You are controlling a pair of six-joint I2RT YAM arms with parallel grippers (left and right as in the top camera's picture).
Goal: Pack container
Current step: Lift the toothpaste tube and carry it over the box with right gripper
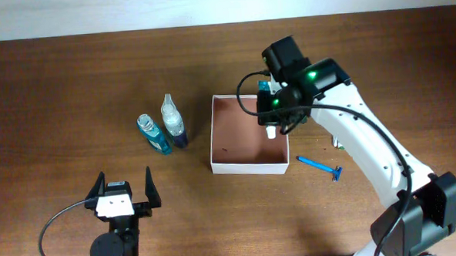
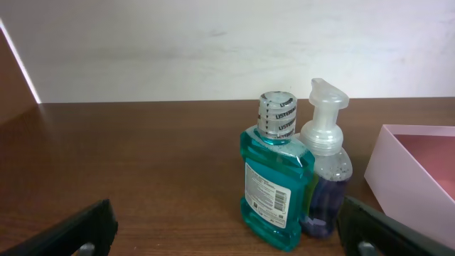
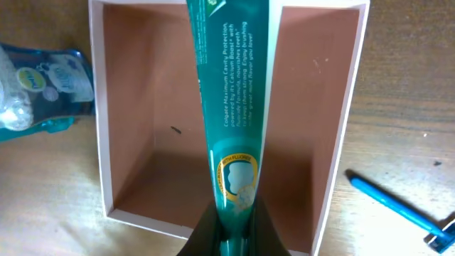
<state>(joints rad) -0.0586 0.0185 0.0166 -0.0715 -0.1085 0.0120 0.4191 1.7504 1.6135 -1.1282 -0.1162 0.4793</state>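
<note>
The container (image 1: 228, 168), a shallow square box with white walls and a reddish-brown inside, sits mid-table; it also shows in the right wrist view (image 3: 106, 192). My right gripper (image 1: 270, 126) is shut on a green toothpaste tube (image 3: 231, 107) and holds it above the box's right side, white cap (image 1: 270, 131) pointing down. A teal mouthwash bottle (image 1: 155, 134) and a clear pump bottle (image 1: 174, 124) stand together left of the box. My left gripper (image 1: 125, 196) is open and empty near the front edge, facing the bottles (image 2: 276, 178).
A blue razor (image 1: 320, 167) lies on the table right of the box, also in the right wrist view (image 3: 398, 210). A small item (image 1: 340, 145) lies partly hidden under the right arm. The box wall (image 2: 398, 167) shows at the right of the left wrist view.
</note>
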